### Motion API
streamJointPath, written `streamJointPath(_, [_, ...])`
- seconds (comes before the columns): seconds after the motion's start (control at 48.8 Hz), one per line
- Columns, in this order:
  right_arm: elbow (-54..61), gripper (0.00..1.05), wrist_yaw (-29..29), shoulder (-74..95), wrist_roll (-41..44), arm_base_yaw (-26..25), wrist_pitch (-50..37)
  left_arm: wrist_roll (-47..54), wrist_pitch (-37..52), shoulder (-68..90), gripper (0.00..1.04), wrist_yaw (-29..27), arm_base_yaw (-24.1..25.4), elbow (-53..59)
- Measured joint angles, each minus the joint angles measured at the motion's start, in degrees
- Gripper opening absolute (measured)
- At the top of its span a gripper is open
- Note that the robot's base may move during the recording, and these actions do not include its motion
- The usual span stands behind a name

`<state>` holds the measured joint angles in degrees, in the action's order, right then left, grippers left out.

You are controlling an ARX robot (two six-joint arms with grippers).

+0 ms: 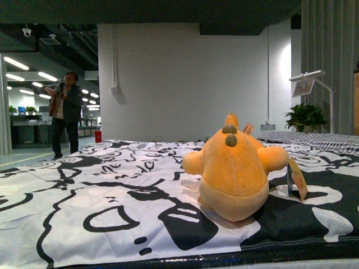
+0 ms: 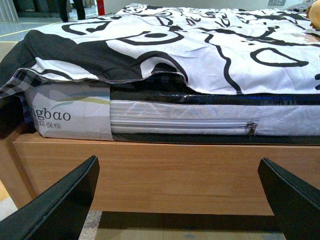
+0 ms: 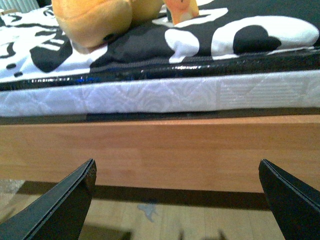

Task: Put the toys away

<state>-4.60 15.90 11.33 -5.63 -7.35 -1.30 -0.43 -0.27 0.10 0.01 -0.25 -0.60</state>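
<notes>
An orange-yellow plush toy [image 1: 235,168] sits on the bed's black-and-white patterned cover [image 1: 112,190], right of the middle and near the front edge, with a tan tag [image 1: 297,178] beside it. The right wrist view catches its rounded underside [image 3: 95,20] above the mattress edge. Neither arm shows in the front view. My left gripper [image 2: 177,200] is open, low in front of the wooden bed frame [image 2: 165,170], holding nothing. My right gripper [image 3: 176,200] is open too, in front of the bed frame [image 3: 165,150] and under the toy's level.
A zipped mattress [image 2: 175,122] lies on the wooden frame. A striped pillow [image 1: 320,140] lies at the far right of the bed. A person [image 1: 64,112] stands far off at the left. A potted plant [image 1: 305,116] and a lamp [image 1: 308,81] stand behind the bed.
</notes>
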Motion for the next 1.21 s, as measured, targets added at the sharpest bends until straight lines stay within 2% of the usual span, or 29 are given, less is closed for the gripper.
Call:
streamJointPath(0.082, [-3.8, 0.98, -0.2, 8.7, -1.6, -0.4, -8.2, 0.0, 0.0, 0.0, 0.99, 0.0, 0.0, 0.0])
streamJointPath(0.143, [-7.6, 0.98, -3.0, 16.6, -2.1, 1.9, -15.4, 0.0, 0.0, 0.0, 0.99, 0.0, 0.0, 0.0])
streamJointPath(0.225, [-12.9, 0.98, -6.8, 26.1, -2.3, 6.6, -22.8, 0.0, 0.0, 0.0, 0.99, 0.0, 0.0, 0.0])
streamJointPath(0.348, [-23.2, 0.98, -13.3, 40.3, -1.5, 15.1, -27.6, 0.0, 0.0, 0.0, 0.99, 0.0, 0.0, 0.0])
streamJointPath(0.635, [-41.4, 0.98, -22.4, 60.5, 0.9, 25.4, -28.4, 0.0, 0.0, 0.0, 0.99, 0.0, 0.0, 0.0])
streamJointPath(0.86, [-50.7, 0.98, -26.3, 69.4, 1.9, 27.8, -26.2, 0.0, 0.0, 0.0, 0.99, 0.0, 0.0, 0.0])
streamJointPath(1.208, [-63.5, 0.98, -31.6, 81.5, 2.6, 28.3, -21.2, 0.0, 0.0, 0.0, 0.99, 0.0, 0.0, 0.0])
